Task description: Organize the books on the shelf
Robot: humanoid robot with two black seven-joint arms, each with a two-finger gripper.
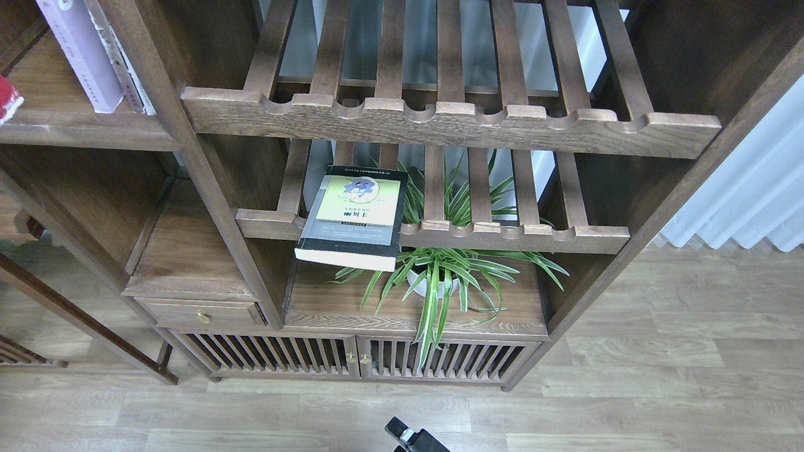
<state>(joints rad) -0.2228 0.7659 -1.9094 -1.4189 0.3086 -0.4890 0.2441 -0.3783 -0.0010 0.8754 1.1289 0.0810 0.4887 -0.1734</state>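
The black-bordered book with a yellow-green panel (pixel 355 216) lies flat on the lower slatted rack, overhanging its front rail. The pale lavender book (pixel 78 53) stands leaning on the dark-brown shelf (pixel 88 129) at the upper left, with a thin pale book (pixel 122 63) beside it. Only a corner of the red book (pixel 7 99) shows at the left edge, just above that shelf. My left gripper is out of view. A small black part of my right gripper (pixel 411 436) shows at the bottom edge, its fingers not distinguishable.
The upper slatted rack (pixel 440 119) and the lower slatted rack (pixel 515 235) have notched front rails. A potted spider plant (pixel 440 276) stands under the lower rack. A small drawer (pixel 201 314) and slatted doors (pixel 352 358) sit below. A white curtain (pixel 754 194) hangs at the right.
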